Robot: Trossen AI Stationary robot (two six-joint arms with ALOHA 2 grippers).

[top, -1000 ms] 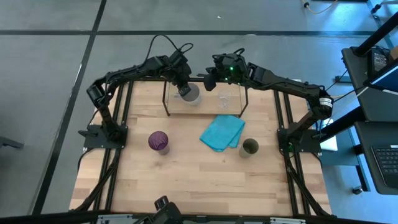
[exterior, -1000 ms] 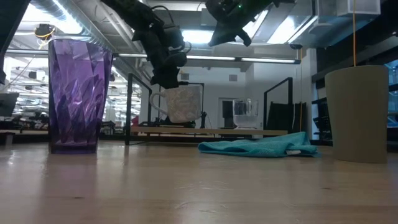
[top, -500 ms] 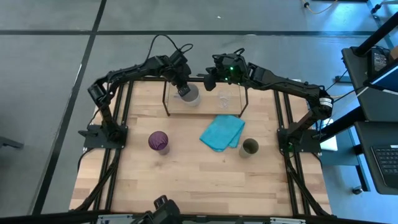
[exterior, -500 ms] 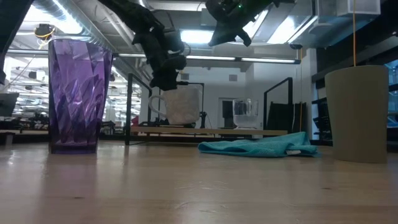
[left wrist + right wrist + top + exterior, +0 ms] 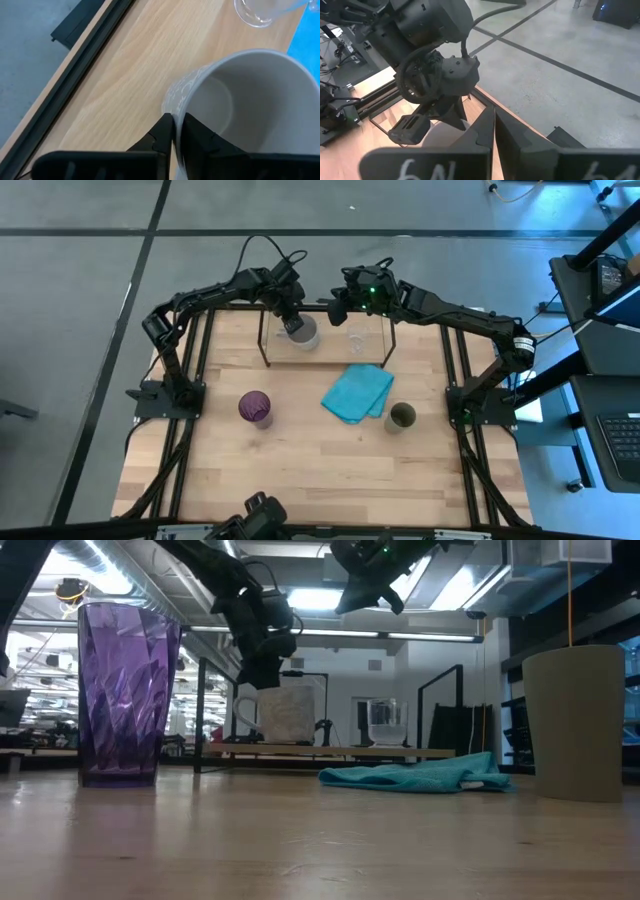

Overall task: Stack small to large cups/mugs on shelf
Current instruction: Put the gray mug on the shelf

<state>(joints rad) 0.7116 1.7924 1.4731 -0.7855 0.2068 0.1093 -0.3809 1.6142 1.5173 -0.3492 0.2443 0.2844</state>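
Grey mug pinched at rim by my left gripper on shelf, beside upright clear glass; purple tumbler, olive cup upright on table.

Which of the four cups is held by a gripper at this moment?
The grey mug, on the shelf: the left gripper is shut on its rim. The clear glass, purple tumbler and olive-green cup stand free.

Bare wood fills the near half of the table. Across its middle stand the purple tumbler, turquoise cloth and olive-green cup, with gaps between. The shelf uprights fence the grey mug and clear glass.
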